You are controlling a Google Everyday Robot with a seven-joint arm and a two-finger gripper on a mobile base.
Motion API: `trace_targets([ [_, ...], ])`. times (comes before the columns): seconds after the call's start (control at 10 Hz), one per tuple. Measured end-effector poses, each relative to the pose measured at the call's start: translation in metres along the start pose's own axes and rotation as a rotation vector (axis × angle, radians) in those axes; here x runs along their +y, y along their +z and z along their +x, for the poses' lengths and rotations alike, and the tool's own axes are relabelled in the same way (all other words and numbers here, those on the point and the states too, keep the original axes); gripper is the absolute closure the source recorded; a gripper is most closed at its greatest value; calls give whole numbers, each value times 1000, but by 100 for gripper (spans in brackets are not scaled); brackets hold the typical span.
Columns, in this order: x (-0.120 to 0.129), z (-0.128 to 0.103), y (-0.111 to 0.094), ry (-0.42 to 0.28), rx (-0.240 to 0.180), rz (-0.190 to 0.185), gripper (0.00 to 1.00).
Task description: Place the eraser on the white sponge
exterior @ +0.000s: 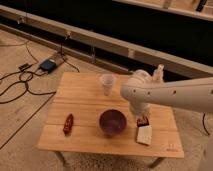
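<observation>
Table: one wooden slatted table [85, 95]
Items: one purple bowl [112, 121], one translucent cup [107, 83], one dark-red slim object [68, 124], one off-white rectangular sponge [144, 135]
Gripper [142, 120]: pinched on small blackish eraser [143, 121], just above sponge's far end

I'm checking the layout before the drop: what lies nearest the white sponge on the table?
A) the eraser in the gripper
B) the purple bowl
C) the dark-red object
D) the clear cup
A: the gripper holds the eraser right at the far edge of the white sponge, while the purple bowl sits further left, and the cup and dark-red object are further off.
</observation>
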Motion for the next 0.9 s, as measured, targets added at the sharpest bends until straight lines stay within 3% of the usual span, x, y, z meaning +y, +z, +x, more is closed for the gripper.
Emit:
trace_targets([
  [0.4,-1,12,14,35,21,-10,100],
  [0.9,20,13,46,33,59,-33,100],
])
